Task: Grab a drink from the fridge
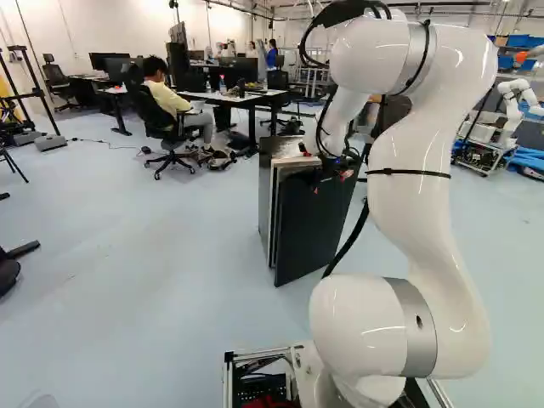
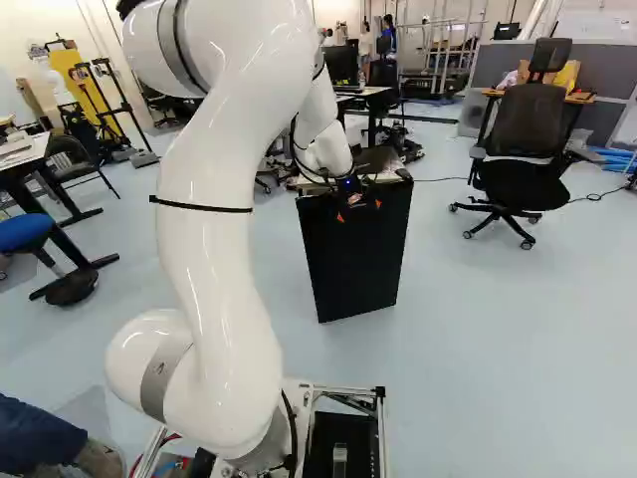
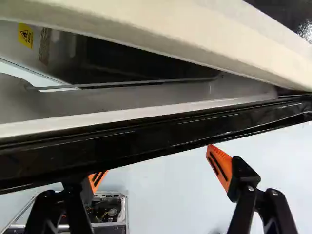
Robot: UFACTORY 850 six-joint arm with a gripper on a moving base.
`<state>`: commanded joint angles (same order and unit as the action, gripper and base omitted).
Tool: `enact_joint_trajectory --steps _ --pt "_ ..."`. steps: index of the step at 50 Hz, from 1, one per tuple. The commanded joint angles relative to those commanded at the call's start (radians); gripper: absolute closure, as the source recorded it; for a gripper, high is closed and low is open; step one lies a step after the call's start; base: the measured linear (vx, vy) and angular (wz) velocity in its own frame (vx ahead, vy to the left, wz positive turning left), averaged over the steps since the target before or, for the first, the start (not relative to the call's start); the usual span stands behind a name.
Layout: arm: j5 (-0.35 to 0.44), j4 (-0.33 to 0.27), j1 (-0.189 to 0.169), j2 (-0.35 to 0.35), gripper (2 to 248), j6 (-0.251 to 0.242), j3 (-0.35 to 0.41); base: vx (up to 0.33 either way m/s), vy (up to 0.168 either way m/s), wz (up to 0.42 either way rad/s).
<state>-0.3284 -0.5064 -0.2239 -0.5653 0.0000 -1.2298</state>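
The small black fridge (image 1: 311, 223) stands on the floor ahead of the arm, its door slightly ajar. My gripper (image 2: 358, 210) is at the door's top edge; in the left base view the gripper (image 1: 331, 181) shows over the same edge. In the wrist view, the gripper (image 3: 157, 168) stands open, nothing gripped, and the door's black edge (image 3: 146, 142) crosses just ahead of its fingers, partly covering one orange pad. Past that edge, a narrow gap shows the grey inside of the door (image 3: 146, 100) and the fridge body's pale rim (image 3: 161, 31). No drink is visible.
Desks (image 1: 242, 99) and a person on an office chair (image 1: 161, 127) are beyond the fridge. Another office chair (image 2: 526, 149) stands to its right in the right base view. Another robot (image 1: 510, 102) is at the far right. A person's leg (image 2: 40, 435) is near the base.
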Motion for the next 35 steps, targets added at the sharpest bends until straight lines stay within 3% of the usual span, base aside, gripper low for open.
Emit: enact_joint_trajectory --steps 35 --pt "0.0 0.056 0.021 -0.029 3 0.0 -0.042 0.0 0.0 0.0"
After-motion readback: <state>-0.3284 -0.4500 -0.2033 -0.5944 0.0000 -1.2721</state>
